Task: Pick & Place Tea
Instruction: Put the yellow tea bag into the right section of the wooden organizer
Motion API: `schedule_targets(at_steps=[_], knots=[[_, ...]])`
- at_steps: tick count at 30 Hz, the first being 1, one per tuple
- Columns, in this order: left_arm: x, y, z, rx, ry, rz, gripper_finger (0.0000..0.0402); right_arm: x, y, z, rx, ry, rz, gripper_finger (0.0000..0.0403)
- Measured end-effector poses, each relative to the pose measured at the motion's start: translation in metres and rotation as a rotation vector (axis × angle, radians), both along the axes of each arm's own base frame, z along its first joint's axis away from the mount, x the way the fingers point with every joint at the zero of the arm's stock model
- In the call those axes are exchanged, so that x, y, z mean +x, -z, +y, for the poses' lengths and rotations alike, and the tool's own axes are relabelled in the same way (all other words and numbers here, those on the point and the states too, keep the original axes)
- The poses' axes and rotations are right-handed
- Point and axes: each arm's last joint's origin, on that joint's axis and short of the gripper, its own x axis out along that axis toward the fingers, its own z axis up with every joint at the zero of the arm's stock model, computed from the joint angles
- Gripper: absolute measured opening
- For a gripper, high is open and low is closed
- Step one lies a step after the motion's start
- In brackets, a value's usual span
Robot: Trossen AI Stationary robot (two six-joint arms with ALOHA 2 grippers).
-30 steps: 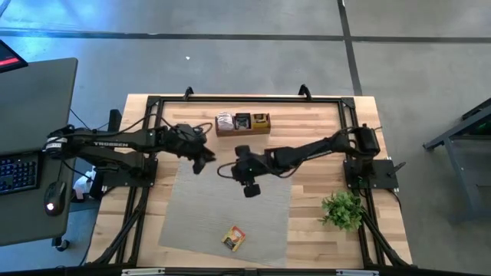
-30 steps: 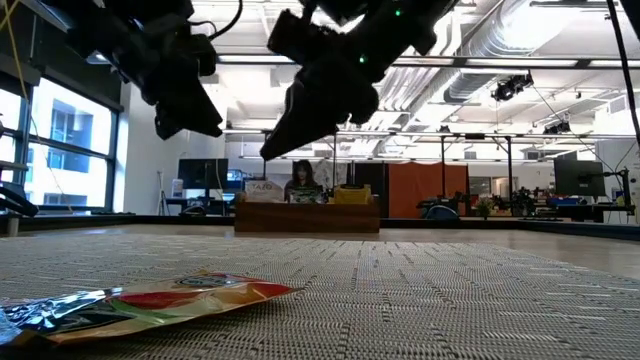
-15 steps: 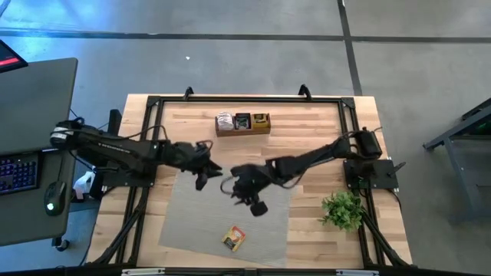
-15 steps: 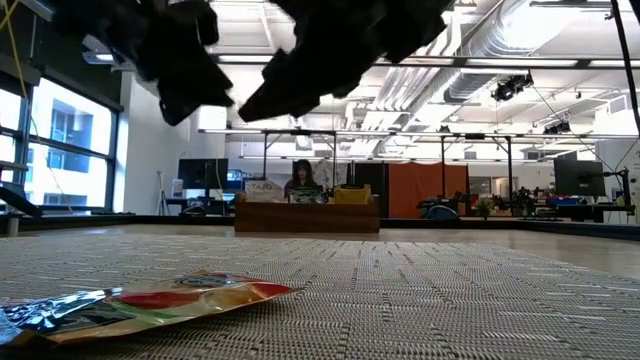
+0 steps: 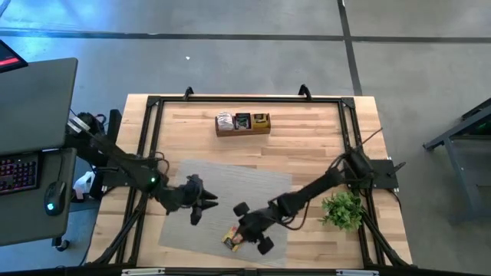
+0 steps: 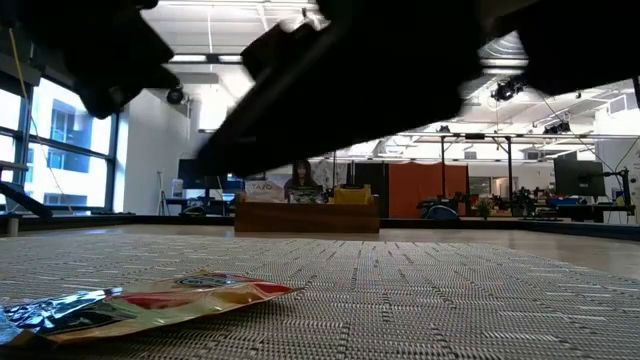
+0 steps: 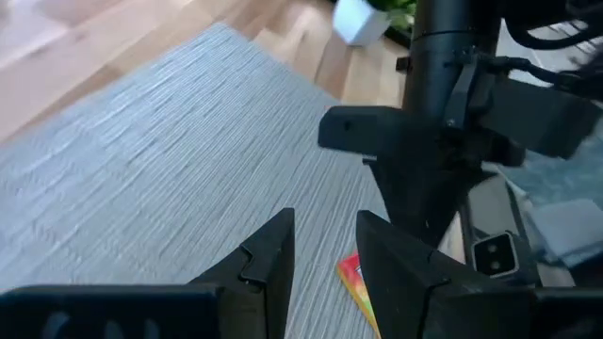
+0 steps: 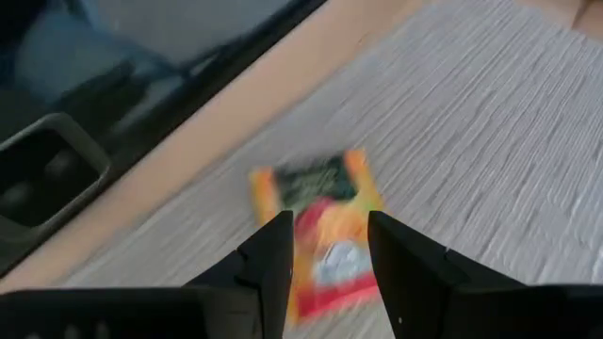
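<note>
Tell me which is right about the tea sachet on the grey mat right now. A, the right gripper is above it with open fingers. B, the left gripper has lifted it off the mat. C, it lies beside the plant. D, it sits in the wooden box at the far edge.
A: the right gripper is over the tea sachet, fingers apart on either side, while the sachet lies flat on the mat.

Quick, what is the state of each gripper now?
Left gripper: open, holding nothing, over the grey mat.
Right gripper: open, empty, above the orange tea sachet.
</note>
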Motion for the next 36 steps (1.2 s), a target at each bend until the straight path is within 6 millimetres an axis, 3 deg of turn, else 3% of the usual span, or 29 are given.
schedule_targets(at_steps=[5,12,19,22,30,36], knots=[[-0.002,0.006,-0.008,-0.025,-0.043,0.0,0.0115,0.018,0.013,-0.012,0.129,-0.031,-0.053,0.0135],[0.001,0.003,-0.009,-0.024,-0.038,-0.035,0.0115,0.026,0.042,-0.045,0.135,0.012,0.094,0.0135],[0.001,0.002,-0.01,-0.032,-0.021,-0.04,0.0115,0.028,0.049,-0.055,-0.132,0.122,0.028,0.0135],[-0.001,0.007,-0.009,-0.066,-0.012,0.014,0.0115,0.028,0.049,-0.057,-0.147,0.169,0.035,0.0135],[-0.011,0.051,0.001,-0.091,-0.311,0.292,0.0115,0.026,0.051,-0.056,-0.137,0.17,0.059,0.0135],[-0.007,0.083,-0.006,-0.176,-0.344,0.45,0.0115,0.026,0.052,-0.057,-0.15,0.188,0.058,0.0135]])
